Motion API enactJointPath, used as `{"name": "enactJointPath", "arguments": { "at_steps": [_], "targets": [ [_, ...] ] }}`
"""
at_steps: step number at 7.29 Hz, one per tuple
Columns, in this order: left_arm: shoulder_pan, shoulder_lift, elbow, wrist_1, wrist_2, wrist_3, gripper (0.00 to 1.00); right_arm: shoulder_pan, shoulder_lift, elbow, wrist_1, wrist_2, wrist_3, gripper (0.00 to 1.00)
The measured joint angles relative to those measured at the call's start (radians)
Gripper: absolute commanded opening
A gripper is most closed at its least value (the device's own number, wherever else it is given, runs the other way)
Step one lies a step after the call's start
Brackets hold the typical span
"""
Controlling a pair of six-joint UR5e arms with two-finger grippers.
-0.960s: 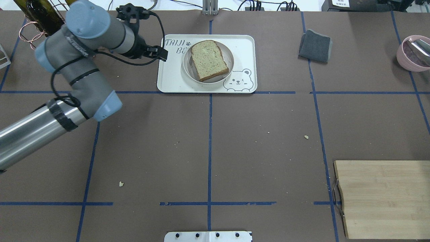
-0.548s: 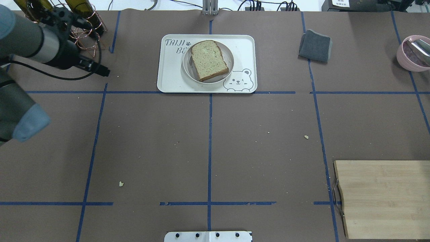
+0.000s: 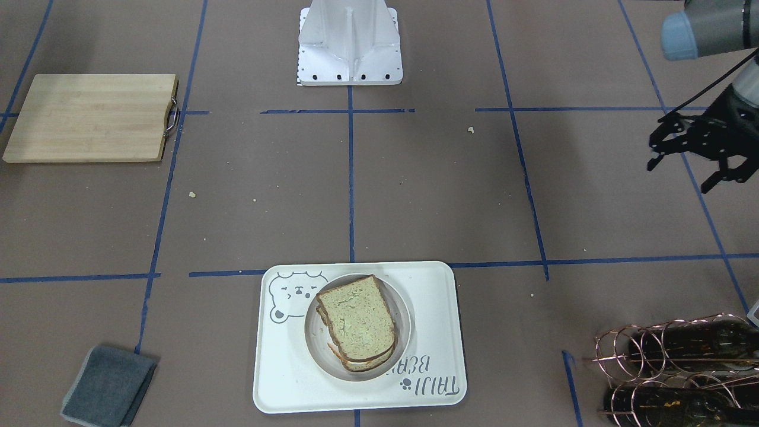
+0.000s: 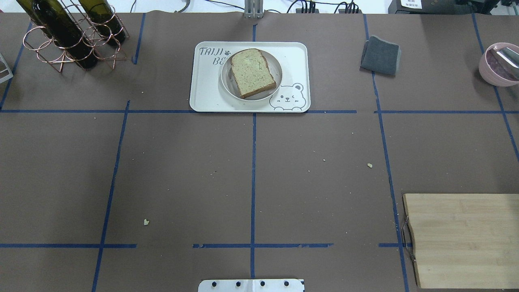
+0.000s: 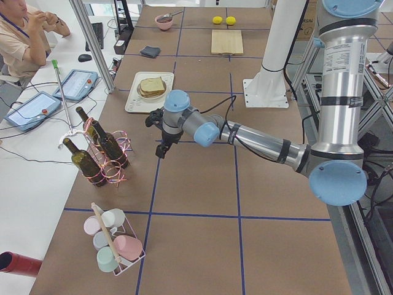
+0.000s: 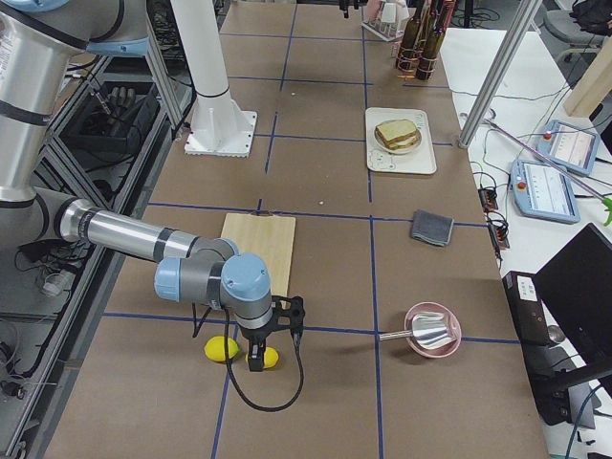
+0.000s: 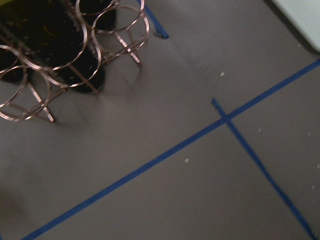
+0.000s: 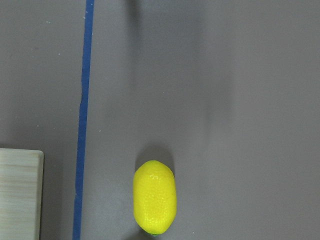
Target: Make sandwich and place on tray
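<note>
The sandwich (image 4: 252,73) shows as two stacked brown-crusted bread slices in an off-white round bowl (image 4: 224,83); the egg is hidden. The bowl stands on the cream bear tray (image 4: 292,61) at the far middle of the table. The front view shows the sandwich (image 3: 356,323) on the tray (image 3: 278,367) too. My left gripper (image 3: 679,177) is open and empty, hovering well off to the tray's left, near the bottle rack. My right gripper (image 6: 268,337) hangs over two lemons beyond the cutting board; it is open.
A wooden cutting board (image 4: 462,239) lies at the near right. A grey cloth (image 4: 380,55) and a pink bowl (image 4: 498,67) are at the far right. A copper rack of wine bottles (image 4: 69,36) is at the far left. A lemon (image 8: 154,196) lies under the right wrist.
My left arm has drawn back from beside the tray to the left and out of the overhead view. The sandwich, bowl and tray have not moved.
</note>
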Motion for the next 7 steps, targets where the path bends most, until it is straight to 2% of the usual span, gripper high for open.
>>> {"name": "enactJointPath", "arguments": {
  "at_steps": [3,5,7],
  "targets": [
    [-0.149,0.094,0.009,0.233,-0.032,0.227,1.0,0.0,0.003,-0.003,0.0,0.018,0.001,1.0],
    [-0.219,0.185,0.01,0.263,-0.045,0.338,1.0,0.0,0.005,-0.006,0.0,0.02,0.002,1.0],
    [-0.249,0.207,0.026,0.267,-0.048,0.361,1.0,0.0,0.006,-0.006,0.001,0.021,0.003,1.0]
  ]
}}
